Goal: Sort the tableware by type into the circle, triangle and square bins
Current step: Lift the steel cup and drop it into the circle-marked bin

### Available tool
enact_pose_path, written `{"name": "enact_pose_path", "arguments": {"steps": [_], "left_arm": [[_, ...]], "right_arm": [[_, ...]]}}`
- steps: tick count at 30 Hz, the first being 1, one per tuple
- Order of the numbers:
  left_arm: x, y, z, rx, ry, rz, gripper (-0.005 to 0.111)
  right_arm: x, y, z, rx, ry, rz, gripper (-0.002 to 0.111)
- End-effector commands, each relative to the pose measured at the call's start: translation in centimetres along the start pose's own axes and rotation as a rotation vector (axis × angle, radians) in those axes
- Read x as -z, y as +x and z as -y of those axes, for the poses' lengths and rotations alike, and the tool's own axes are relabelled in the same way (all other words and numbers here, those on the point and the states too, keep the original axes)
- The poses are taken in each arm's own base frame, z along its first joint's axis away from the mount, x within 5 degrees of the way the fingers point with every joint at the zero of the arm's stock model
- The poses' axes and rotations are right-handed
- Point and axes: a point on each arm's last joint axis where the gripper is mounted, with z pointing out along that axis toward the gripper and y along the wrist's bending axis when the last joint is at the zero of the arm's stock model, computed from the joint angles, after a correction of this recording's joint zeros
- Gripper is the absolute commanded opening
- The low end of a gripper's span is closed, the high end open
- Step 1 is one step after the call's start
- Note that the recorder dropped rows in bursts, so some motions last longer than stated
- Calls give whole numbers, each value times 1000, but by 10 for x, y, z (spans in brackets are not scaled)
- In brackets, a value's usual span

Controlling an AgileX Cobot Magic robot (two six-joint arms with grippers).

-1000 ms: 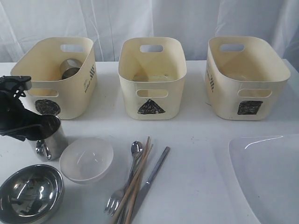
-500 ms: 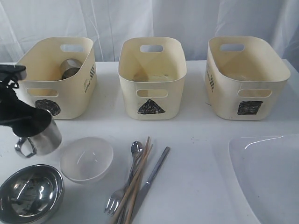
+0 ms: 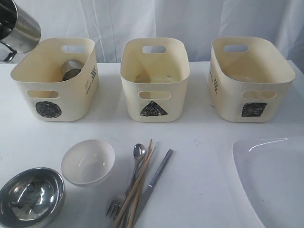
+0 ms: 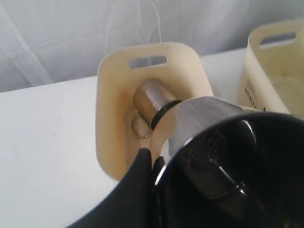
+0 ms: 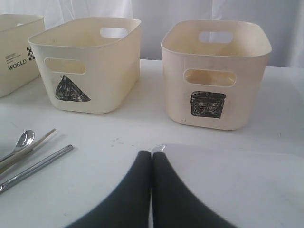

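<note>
High at the far left, beside the circle bin (image 3: 52, 80), the left gripper (image 4: 154, 164) clamps the steel mug (image 3: 21, 26) by its wall, so the drop beside the other mug (image 3: 71, 70) seems next, calling for a rightward shift, lowering and release, while the right gripper (image 5: 151, 161) sits pressed shut, empty.

The jaws are smooth, tapered, matte black.

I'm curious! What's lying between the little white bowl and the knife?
The spoon, fork and chopsticks, bundled together, seen in the exterior view.
</note>
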Motion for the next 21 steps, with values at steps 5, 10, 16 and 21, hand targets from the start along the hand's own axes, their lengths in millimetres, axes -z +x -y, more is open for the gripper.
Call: {"name": "enact_pose_path", "arguments": {"steps": [5,10,16,21], "left_arm": [[-56,-20,-21,137,-132,349,0],[-109,0,-30,216,-168,330,0],[-153,43,-26,467,-113,74,0],[-159,50,-27,395,-117,35,0]], "right_arm": [[0,1,0,-9,-1,5,0],[0,1,0,-9,-1,5,0],[0,1,0,-9,-1,5,0],[0,1,0,-9,-1,5,0]]}}
